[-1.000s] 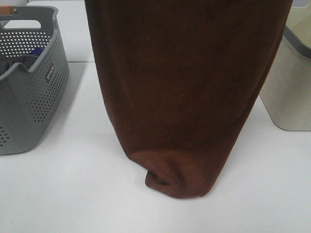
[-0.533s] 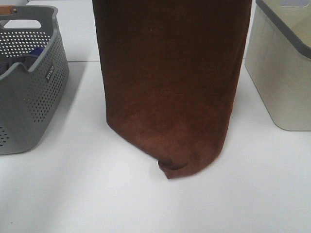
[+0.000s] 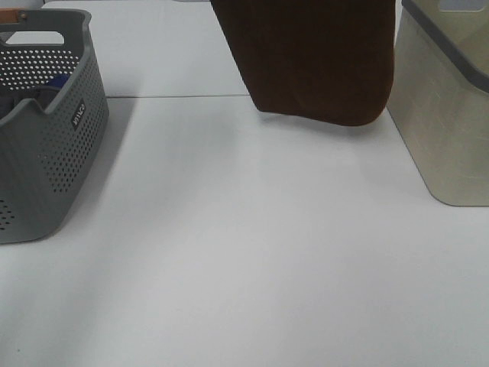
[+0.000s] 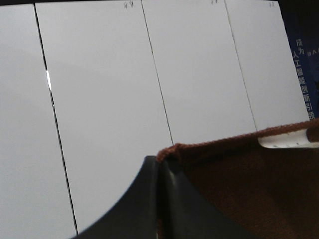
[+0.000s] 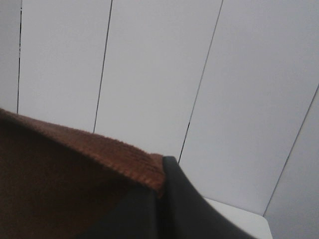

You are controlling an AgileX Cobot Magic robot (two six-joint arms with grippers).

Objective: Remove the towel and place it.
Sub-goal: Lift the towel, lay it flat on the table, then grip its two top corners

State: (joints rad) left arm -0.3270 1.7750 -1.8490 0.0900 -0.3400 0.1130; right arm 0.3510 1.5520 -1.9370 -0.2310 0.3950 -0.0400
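**Towel hangs over the table, pinched at both top corners**

The white table (image 3: 229,252) fills the high view. Above its far half hangs the dark brown towel (image 3: 313,61), its lower edge clear of the tabletop. A beige bin (image 3: 451,115) stands at the table's right side and a gray perforated basket (image 3: 46,138) at its left. The left gripper (image 4: 160,167) is closed, with the towel's hemmed corner caught between its fingertips. The right gripper (image 5: 160,181) is likewise clamped on the other hemmed corner. A small white label (image 4: 289,141) lies along the hem near the left gripper.
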